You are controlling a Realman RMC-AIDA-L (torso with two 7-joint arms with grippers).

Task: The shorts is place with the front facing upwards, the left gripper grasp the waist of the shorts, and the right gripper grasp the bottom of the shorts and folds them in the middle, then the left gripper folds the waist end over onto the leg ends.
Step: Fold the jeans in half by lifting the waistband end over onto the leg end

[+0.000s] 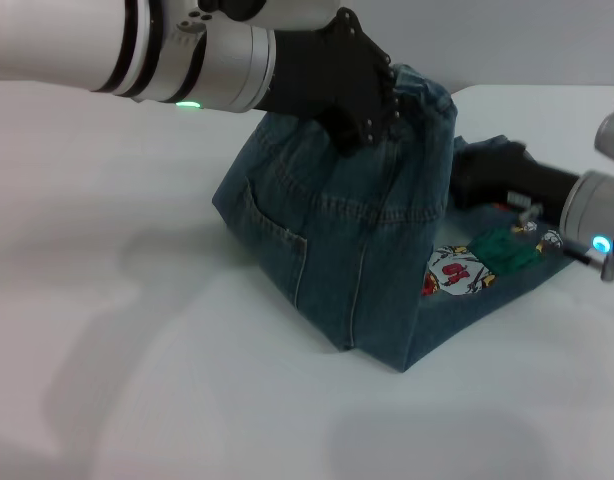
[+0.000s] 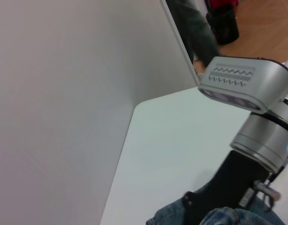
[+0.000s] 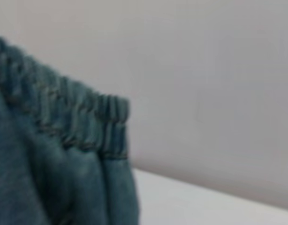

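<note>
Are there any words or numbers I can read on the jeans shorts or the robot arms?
None can be read.
The colourful embroidered cartoon patch on the blue-green denim shorts has red marks, too blurred to read.
The silver arm housing shows a zigzag and dashes, not letters.

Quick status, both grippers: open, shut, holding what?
Left gripper: shut on the waist of the shorts, lifted off the table.
Right gripper: shut, its tips behind the raised denim; whether it holds anything cannot be told.

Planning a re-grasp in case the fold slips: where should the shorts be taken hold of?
On the shorts, grip the gathered waist, the raised, thick edge where the left end effector is now. Come from above; its ruffled band stands clear of the table.
</note>
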